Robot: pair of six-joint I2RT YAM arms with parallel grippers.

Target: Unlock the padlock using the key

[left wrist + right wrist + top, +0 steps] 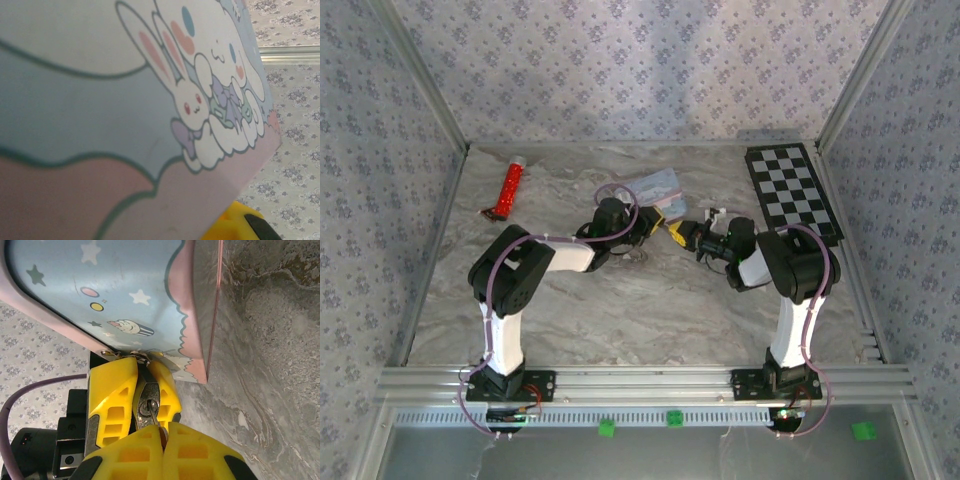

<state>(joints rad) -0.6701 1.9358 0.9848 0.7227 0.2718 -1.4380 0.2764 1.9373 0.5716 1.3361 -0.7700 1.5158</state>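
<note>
We risk slip twisting off-axis: left end effector point(143, 365) pinches small dark padlock point(146, 405), right end effector point(161, 434) tiny silvery key point(154, 420).

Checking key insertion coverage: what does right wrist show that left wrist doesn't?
Right wrist, not left wrist: the padlock held by the left pincer, the key in the right pincer, marble table. Left wrist, not right wrist: bunny print, metal rail. Both: the pastel tin, yellow fingers, patterned wall.

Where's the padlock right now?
In the right wrist view, the padlock sits pinched between the left tool's yellow fingers, just under the pastel tin.
</note>
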